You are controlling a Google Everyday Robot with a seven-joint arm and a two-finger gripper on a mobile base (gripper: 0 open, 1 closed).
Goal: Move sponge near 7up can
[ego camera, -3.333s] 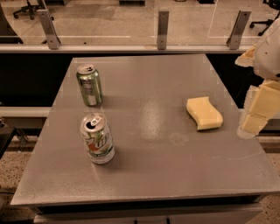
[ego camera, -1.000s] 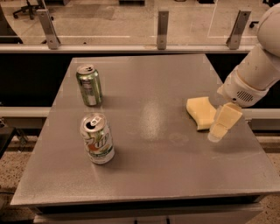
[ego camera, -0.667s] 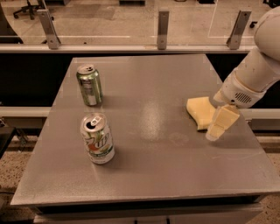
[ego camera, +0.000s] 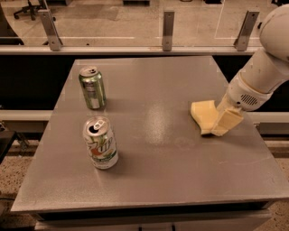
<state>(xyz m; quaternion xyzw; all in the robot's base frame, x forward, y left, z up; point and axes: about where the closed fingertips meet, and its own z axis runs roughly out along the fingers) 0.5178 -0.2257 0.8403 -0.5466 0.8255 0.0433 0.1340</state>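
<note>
On grey table [ego camera: 153,81], glass railing [ego camera: 168,27] behind, fingers [ego camera: 228,122] touching sponge [ego camera: 202,115] at right, spread unclear

Yel. jaws by yel. sponge [ego camera: 203,116]; gry table [ego camera: 153,81].

My hand [ego camera: 224,124] has swung in from well off the sponge's [ego camera: 202,115] right side and now sits low against its right edge.

The gripper [ego camera: 224,122] sits against the right end of the sponge [ego camera: 203,115] and hides that end, and any contact there. The robot arm [ego camera: 266,58] runs off the right edge. The top edge crops an office chair [ego camera: 30,7].
</note>
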